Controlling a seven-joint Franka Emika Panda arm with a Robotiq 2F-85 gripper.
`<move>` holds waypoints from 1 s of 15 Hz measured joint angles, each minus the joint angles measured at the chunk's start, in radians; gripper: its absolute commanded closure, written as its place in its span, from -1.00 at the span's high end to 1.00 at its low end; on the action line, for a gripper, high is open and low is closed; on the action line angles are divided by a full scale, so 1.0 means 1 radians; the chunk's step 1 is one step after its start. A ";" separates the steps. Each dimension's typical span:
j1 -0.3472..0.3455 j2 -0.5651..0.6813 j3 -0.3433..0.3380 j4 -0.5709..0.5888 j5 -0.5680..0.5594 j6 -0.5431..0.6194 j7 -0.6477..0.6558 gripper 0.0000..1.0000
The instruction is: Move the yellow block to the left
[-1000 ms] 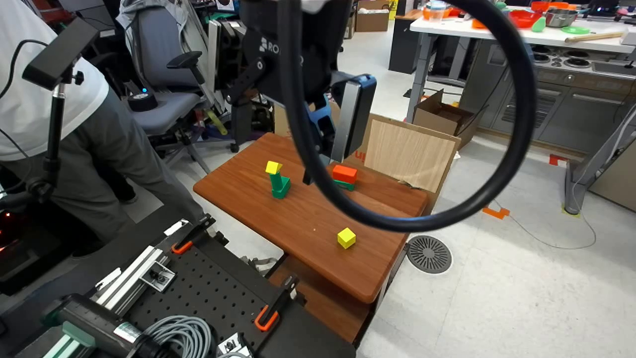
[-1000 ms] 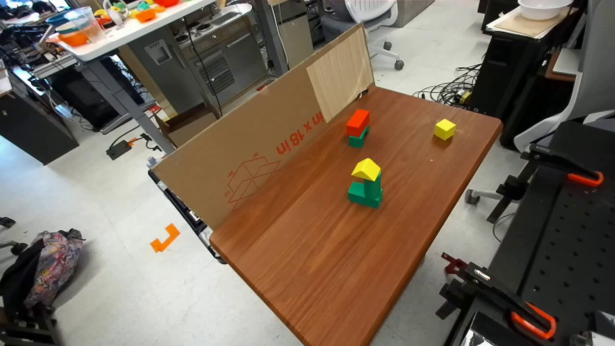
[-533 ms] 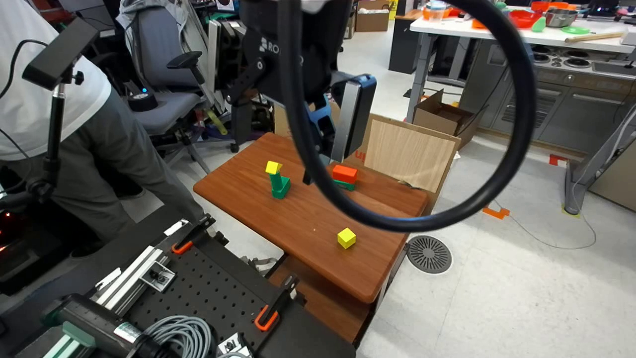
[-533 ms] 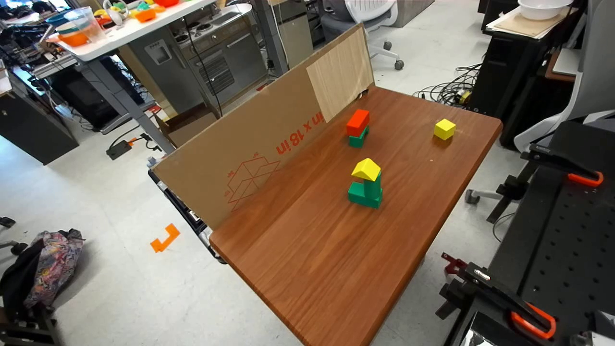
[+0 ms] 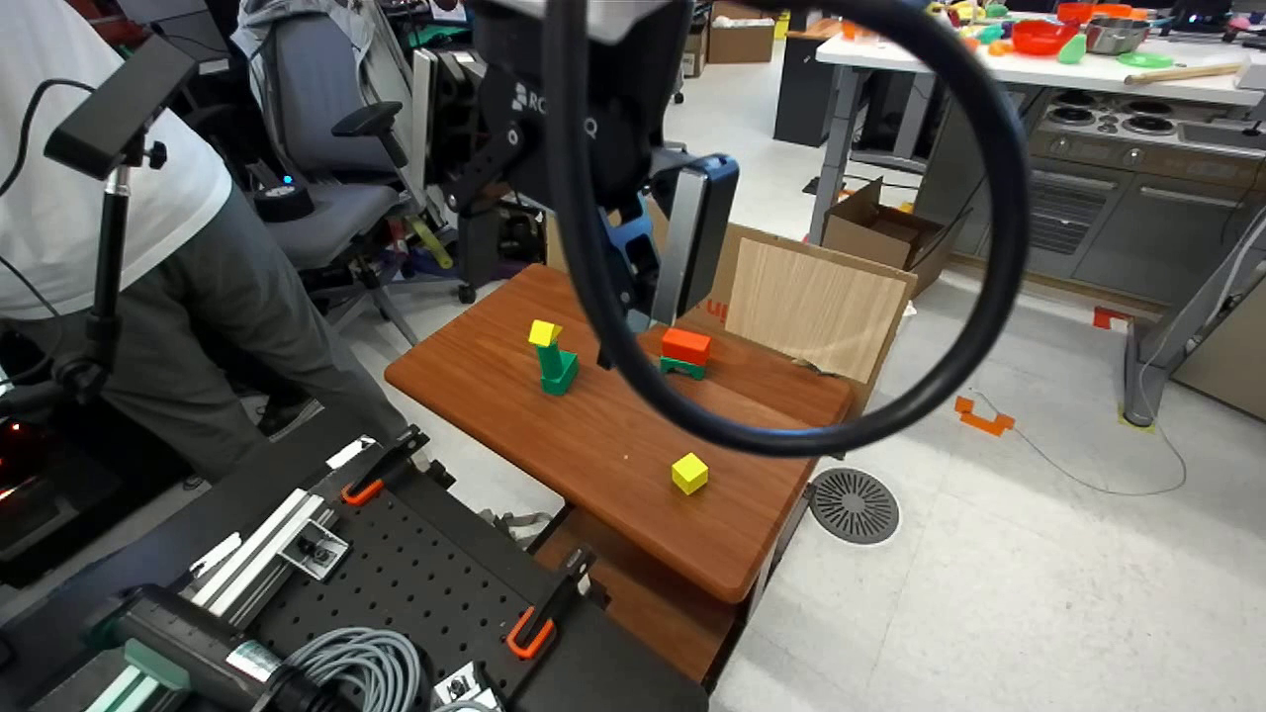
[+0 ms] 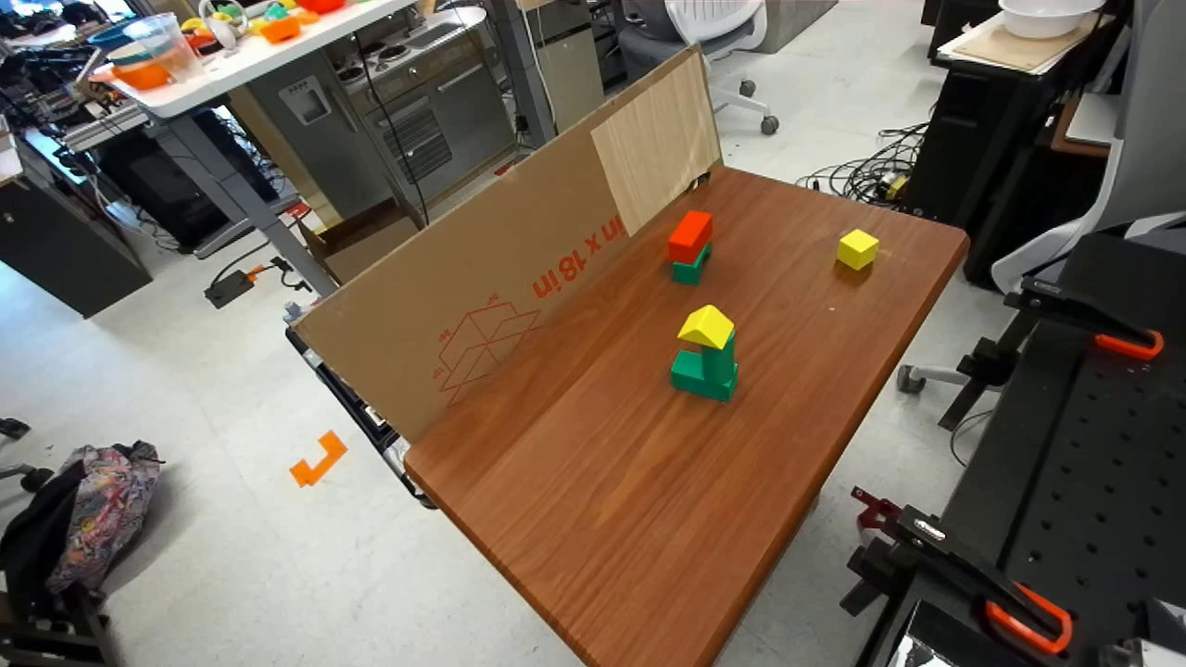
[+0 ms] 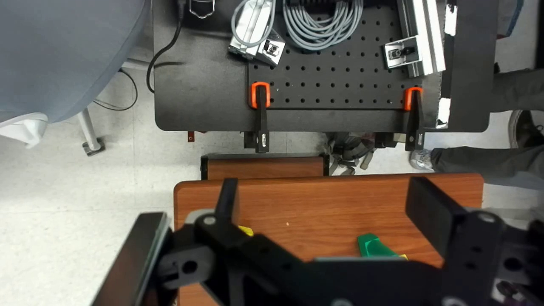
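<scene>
Yellow block (image 6: 858, 250) stands apart from 2 stacks (image 6: 690, 243) (image 6: 717, 363), end effector (image 7: 326, 200) spread wide.

The cube (image 6: 858, 250) is coloured plain bright yellow, the peaked block (image 6: 707, 328) yellow, the upright block (image 6: 718, 362) green, the oblong block (image 6: 691, 237) orange-red. The tabletop (image 6: 621, 519) is streaked with brown grain; the tan cardboard (image 6: 510, 264) is printed in red.

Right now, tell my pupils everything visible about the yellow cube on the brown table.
The yellow cube is small, bright and plain, with crisp edges; its material is unclear. Both exterior views show its top and two sides. It sits flat toward one end of the brown table, touching nothing else. In the wrist view the gripper hides most of it.
</scene>
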 measured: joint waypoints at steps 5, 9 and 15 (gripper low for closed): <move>0.000 0.081 0.033 -0.038 -0.001 0.074 0.060 1.00; -0.001 0.252 0.057 -0.065 -0.001 0.232 0.177 1.00; -0.001 0.550 0.092 -0.031 -0.025 0.458 0.381 1.00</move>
